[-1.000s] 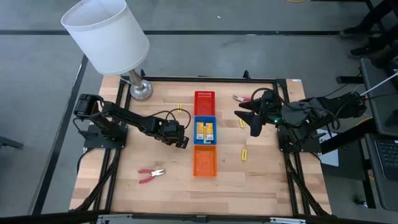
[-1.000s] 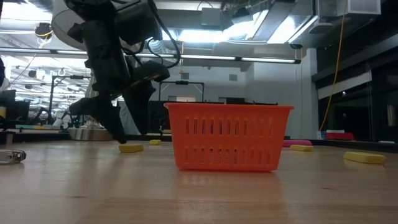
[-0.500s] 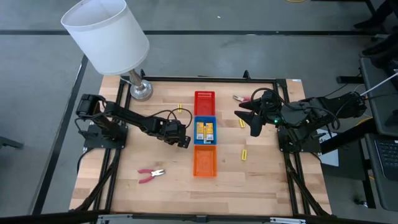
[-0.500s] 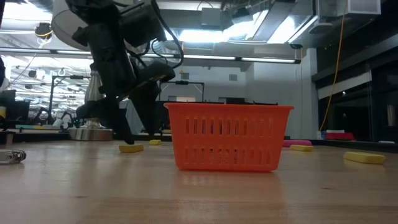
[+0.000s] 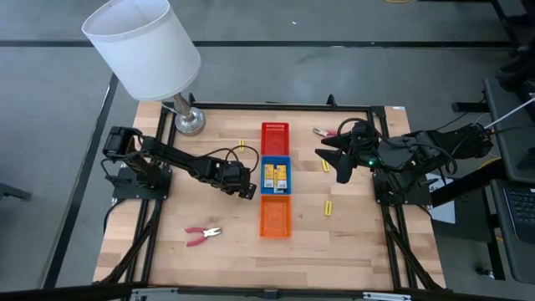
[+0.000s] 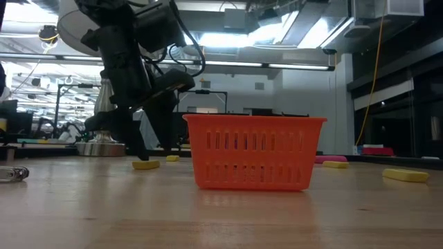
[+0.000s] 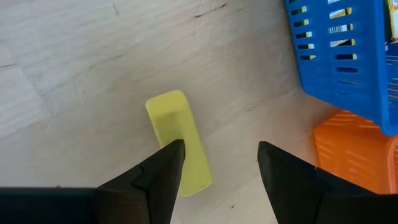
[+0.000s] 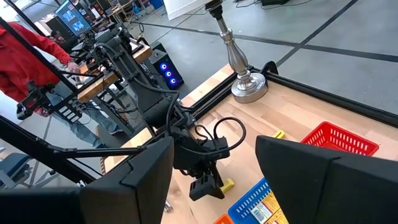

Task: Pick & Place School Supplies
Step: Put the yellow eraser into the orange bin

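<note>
A short yellow stick (image 7: 178,142) lay flat on the wooden surface (image 5: 167,226), just left of the blue tray (image 5: 277,176). The left hand (image 7: 217,165) hung over it, fingers spread and empty, unmoved over the last 0.5 s. The right hand (image 5: 334,159) waited open beyond the trays.

A pale wooden table (image 5: 184,251) with fine grain lines carries a row of three slotted plastic trays: a red rectangular tray (image 5: 274,138), a blue rectangular tray (image 5: 276,176) and an orange rectangular tray (image 5: 276,216). In the blue tray lie yellow rectangular packets with dark marks (image 5: 276,175). Short yellow sticks (image 5: 328,206) dot the light wood; one yellow stick (image 7: 178,143) shows between the left hand (image 7: 221,158)'s dark fingers (image 7: 158,177). A red-handled plier-like tool (image 5: 203,234) has silvery tips. The lamp's shade (image 5: 142,46) is white, its base (image 5: 188,119) shiny silver. Both arms are black, as is the right hand (image 5: 336,164).
</note>
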